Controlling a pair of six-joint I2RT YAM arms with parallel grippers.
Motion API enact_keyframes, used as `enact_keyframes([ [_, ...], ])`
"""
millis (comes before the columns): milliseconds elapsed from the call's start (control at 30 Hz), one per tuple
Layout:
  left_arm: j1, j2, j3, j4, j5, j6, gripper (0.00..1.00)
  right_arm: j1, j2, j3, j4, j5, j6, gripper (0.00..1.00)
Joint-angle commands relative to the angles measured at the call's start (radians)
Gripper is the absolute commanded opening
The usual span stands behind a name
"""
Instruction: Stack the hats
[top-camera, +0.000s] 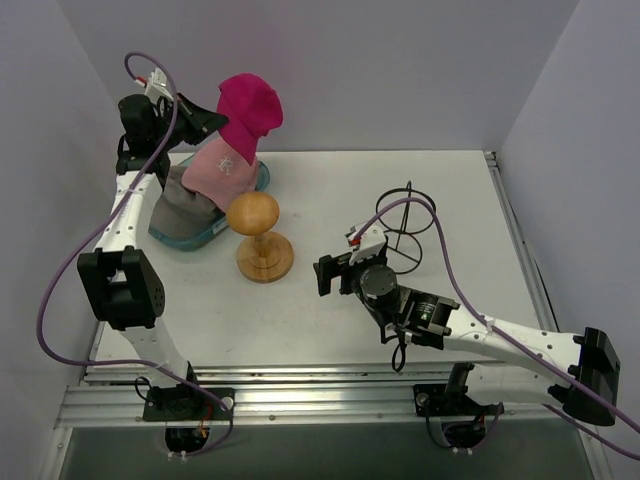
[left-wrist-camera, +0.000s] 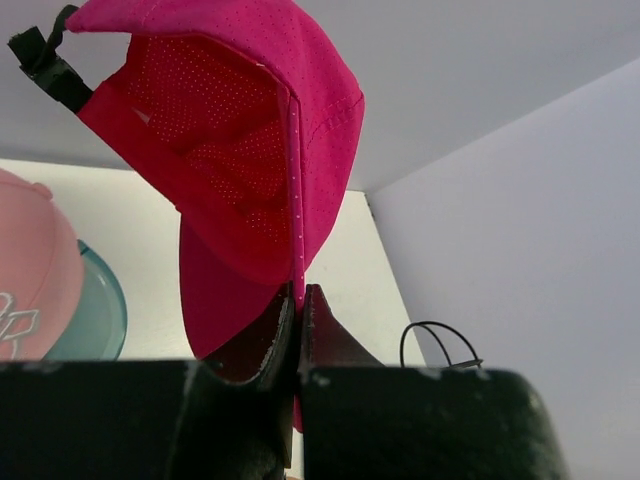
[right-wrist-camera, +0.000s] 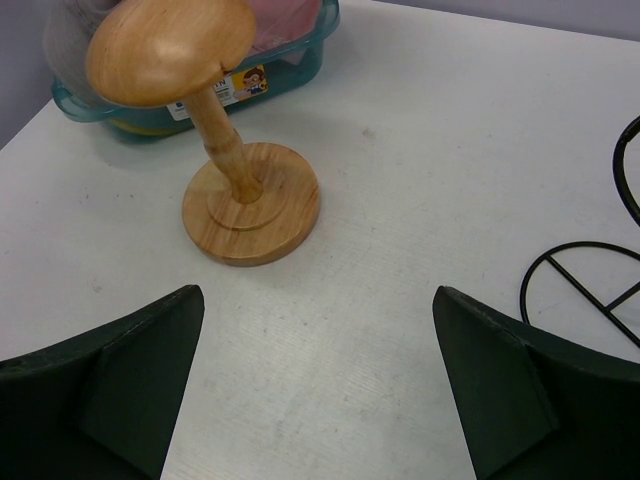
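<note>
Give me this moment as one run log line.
left hand: shut on magenta cap, held above tub | right hand: open, empty, facing wooden stand | pink cap atop grey cap in tub

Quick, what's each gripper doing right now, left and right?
Left gripper: closed on the magenta cap.
Right gripper: open, holding nothing.

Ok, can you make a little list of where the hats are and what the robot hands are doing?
magenta cap: up in the air, pinched in the left gripper
light pink cap: in the tub, on top of the grey cap
grey cap: underneath, in the tub
wooden hat stand: bare, beside the tub
right gripper: open, holding nothing, facing the wooden hat stand
wire stand: bare, at the right
</note>
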Motion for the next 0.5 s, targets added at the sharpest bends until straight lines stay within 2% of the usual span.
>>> enact_keyframes([
  [0,-0.008,-0.060,-0.014,0.187,0.028,-0.097,0.02,0.006,-0.015,0.028,0.034,0.034,-0.012,0.94],
  [333,-0.032,-0.190,-0.160,0.462,0.051,-0.299,0.02,0.008,-0.042,0.032,0.023,0.056,-0.003,0.94],
  [467,-0.042,-0.293,-0.287,0.569,0.031,-0.382,0.02,0.006,-0.085,0.022,0.034,0.086,0.031,0.92],
])
